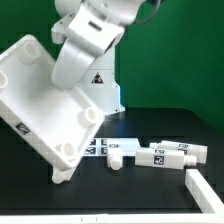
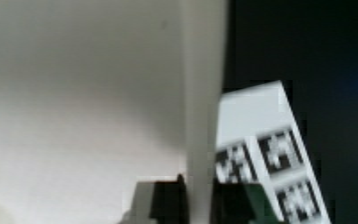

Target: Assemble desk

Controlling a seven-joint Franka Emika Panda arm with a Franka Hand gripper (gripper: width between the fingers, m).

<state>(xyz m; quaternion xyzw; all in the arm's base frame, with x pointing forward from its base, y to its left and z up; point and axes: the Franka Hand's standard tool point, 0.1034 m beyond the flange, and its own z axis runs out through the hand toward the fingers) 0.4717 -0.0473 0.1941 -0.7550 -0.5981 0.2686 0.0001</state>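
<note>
My gripper (image 2: pixel 181 200) clamped on tilted tabletop (image 1: pixel 45 100) rim, low corner near marker board (image 2: pixel 265 140) below me. Risk: thin grip, it pivots or slips, knocks legs (image 1: pixel 165 153) nearby.

Green backdrop (image 1: pixel 185 60) fills the back, flat and evenly lit; below it, a black table (image 1: pixel 125 195) spreads right across the foreground.

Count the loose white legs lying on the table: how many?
4, one partly hidden under the tabletop's low corner and three toward the exterior view's right: the near leg beside the tilted tabletop, the middle leg, the far leg. Others may hide behind the tabletop.
</note>
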